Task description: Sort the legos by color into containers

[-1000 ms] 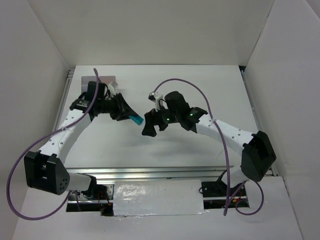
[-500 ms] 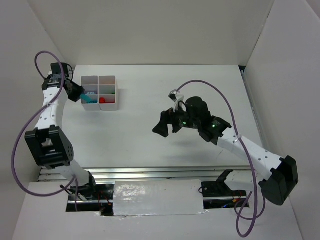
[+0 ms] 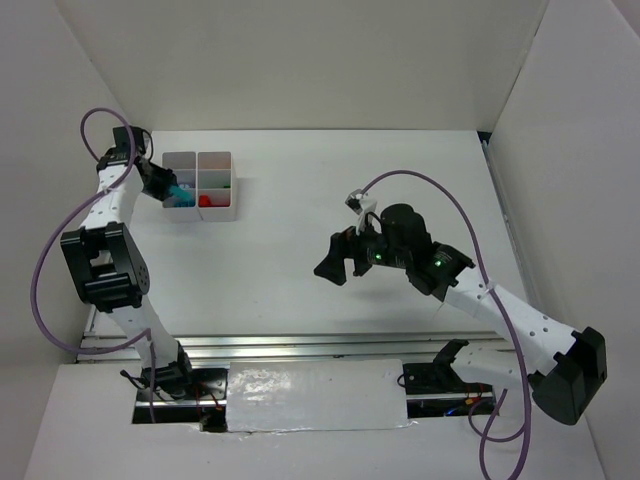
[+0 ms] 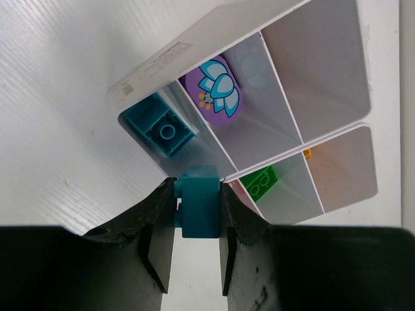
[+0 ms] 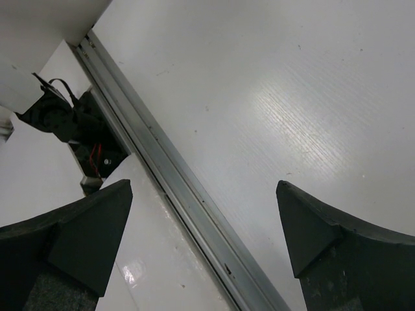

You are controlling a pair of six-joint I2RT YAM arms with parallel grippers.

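Item: teal brick (image 4: 198, 210), clamped in my left gripper (image 4: 196, 192), hovering at the corner of the tray (image 4: 162, 58). Matching compartment (image 4: 202, 153) lies just ahead, holding another teal brick (image 4: 165, 133). Right gripper (image 5: 201, 194): jaws apart, empty, well away.

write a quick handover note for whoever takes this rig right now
Left gripper: shut on a teal lego, at the edge of the white tray, next to the compartment holding a teal brick.
Right gripper: open, empty, above the table.
Done: other compartments hold a purple oval piece, a green brick, a red piece and a sliver of yellow-orange.
Left: drop the held teal lego in with the teal brick. No other loose lego shows in these views.
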